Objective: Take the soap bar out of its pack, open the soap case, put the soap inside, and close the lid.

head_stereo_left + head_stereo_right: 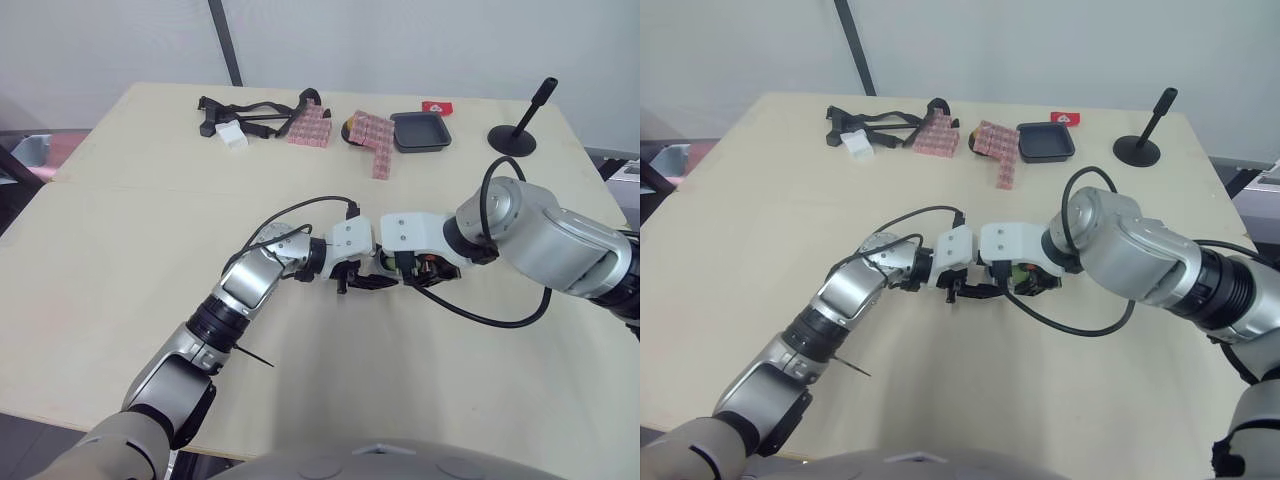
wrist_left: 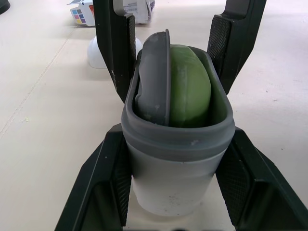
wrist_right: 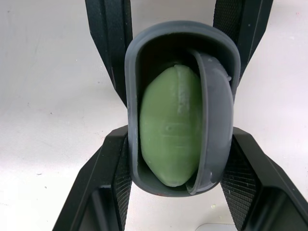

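Left claw [image 2: 175, 139]: from 8 o'clock, grasping case [image 2: 175, 185].
Right claw [image 3: 179, 137]: from 3 o'clock, grasping it too.
Risk: we judge tray [image 3: 216, 110], tilted beside soap [image 3: 168, 130], may jam.

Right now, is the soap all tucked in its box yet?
Nearly. Done: the green soap sits bare inside the open soap case. In hand: left gripper and right gripper both clamp it. To do: the grey tray is stuck inside beside the soap, lid not closed.
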Action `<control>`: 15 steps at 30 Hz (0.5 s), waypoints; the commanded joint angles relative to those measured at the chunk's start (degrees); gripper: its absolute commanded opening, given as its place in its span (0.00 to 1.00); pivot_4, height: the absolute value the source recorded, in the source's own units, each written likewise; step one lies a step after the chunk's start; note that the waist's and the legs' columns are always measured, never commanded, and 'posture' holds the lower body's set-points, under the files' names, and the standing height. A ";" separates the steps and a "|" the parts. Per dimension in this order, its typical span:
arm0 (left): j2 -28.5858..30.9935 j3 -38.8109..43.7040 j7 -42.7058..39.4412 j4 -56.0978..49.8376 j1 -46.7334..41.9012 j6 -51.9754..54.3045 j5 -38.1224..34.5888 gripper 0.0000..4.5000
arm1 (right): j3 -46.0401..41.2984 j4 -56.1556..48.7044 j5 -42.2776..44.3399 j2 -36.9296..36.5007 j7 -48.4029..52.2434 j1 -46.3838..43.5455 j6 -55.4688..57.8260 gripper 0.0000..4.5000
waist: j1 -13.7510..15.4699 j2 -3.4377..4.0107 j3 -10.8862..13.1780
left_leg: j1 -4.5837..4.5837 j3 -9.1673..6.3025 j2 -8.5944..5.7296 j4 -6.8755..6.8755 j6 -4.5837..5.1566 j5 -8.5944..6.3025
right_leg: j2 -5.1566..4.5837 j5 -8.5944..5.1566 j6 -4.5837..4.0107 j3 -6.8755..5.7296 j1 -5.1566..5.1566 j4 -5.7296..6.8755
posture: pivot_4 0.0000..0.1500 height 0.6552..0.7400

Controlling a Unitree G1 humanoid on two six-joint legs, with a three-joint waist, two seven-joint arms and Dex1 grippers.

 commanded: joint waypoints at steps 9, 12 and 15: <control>-0.12 1.04 0.35 0.03 -1.06 -1.09 -0.21 0.42 | -2.34 -0.63 -0.24 0.81 0.15 0.06 -0.25 0.46 | -0.02 0.00 0.00 | 0.00 0.00 0.00 0.03 0.00 0.00 | 0.01 0.00 0.00 0.04 0.00 0.04 | 1.00 0.97; -0.02 1.33 0.17 0.34 -1.23 -1.43 -0.40 0.42 | -3.17 -0.40 0.28 1.15 0.02 0.61 -0.16 0.56 | -0.05 0.00 0.00 | 0.01 0.00 0.00 0.06 0.00 0.00 | 0.01 0.00 0.00 0.05 0.00 0.07 | 1.00 0.97; 0.14 1.66 -0.15 0.72 -1.25 -1.82 -0.62 0.42 | -4.31 -0.07 0.76 1.61 0.16 1.50 -0.17 0.83 | -0.05 0.00 0.00 | 0.01 0.01 0.00 0.09 0.00 0.00 | 0.01 0.00 0.00 0.07 -0.01 0.10 | 1.00 0.97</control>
